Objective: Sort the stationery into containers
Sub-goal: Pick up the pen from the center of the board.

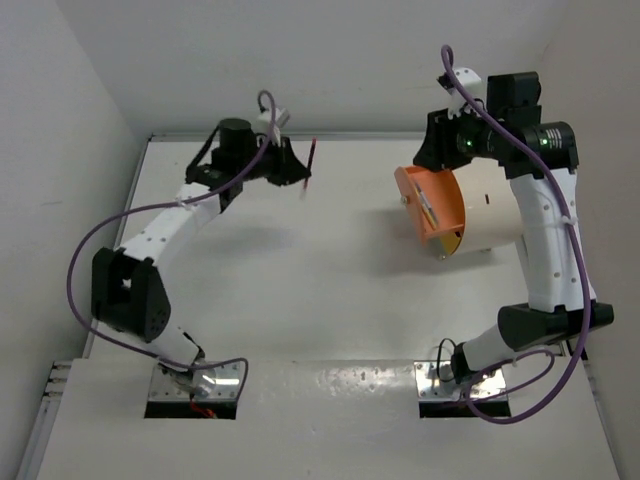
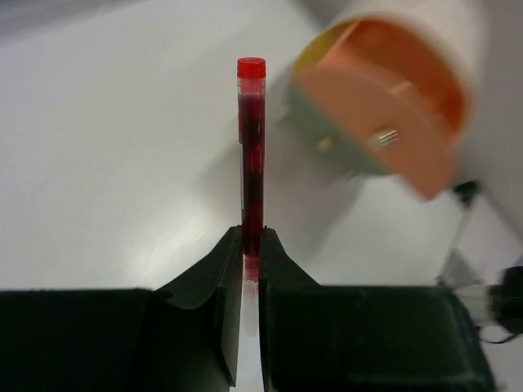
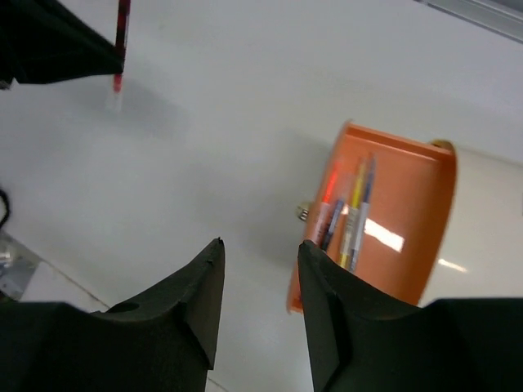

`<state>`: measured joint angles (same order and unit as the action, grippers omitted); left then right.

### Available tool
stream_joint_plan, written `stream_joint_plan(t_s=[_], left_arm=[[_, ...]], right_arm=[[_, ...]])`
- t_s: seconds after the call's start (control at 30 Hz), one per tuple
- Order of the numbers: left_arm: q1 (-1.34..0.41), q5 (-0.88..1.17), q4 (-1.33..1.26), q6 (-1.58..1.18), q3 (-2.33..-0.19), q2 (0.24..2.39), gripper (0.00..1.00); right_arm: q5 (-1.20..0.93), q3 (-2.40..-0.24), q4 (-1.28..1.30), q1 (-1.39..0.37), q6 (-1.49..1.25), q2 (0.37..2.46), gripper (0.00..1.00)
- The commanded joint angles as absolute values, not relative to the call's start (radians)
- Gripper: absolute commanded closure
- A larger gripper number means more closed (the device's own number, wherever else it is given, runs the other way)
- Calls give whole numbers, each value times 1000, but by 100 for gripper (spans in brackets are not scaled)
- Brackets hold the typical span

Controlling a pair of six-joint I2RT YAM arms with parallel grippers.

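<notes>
Container (image 1: 495,215) right, lone pen (image 2: 252,139) left.
The container lies on the right half of the table (image 1: 330,300), its drawer (image 1: 432,205) slid out leftward with several pens (image 3: 350,214) inside. Well apart to the left, the left gripper (image 2: 251,245) pinches the lone pen; the right gripper (image 3: 260,269) hangs just behind the drawer.

Quick headcount. Pens: five I'm sure of. One red pen (image 2: 252,155) sits right between the fingers of the left claw (image 2: 250,249), poking out past the tips. The other four lie bunched in the orange drawer (image 3: 409,245), just ahead of the right claw (image 3: 260,261) and a bit to its right: an orange-red pen (image 3: 330,186), a blue pen (image 3: 331,224), a yellow pen (image 3: 357,186) and a dark blue pen (image 3: 368,181). Maybe a pale one too, can't tell. Containers: one, the cream drum (image 1: 495,215) with that drawer. Claws: two.
</notes>
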<state>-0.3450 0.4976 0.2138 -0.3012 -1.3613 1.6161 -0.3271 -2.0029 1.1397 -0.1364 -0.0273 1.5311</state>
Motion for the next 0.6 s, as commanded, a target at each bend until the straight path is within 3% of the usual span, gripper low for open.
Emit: stream_joint_plan(t_s=[0.0,0.2,0.33,0.57], left_arm=[[-347,823,-92,-526,-1414,1569,100],[-354,928,-549,-981,-1342,1571,100],[-393,943,-552,-988,-1336,1565,100],[-433,954,-548,-985,-1333,1542,100]], right_arm=[[-540,-1977,1045,-162,-57,1494,59],[-615,-1974,911,-222,-155,1502,58],[-669,-1927,740,-233,-294,1488,61],[-706,-1937,695,-262,-388,1537,64]])
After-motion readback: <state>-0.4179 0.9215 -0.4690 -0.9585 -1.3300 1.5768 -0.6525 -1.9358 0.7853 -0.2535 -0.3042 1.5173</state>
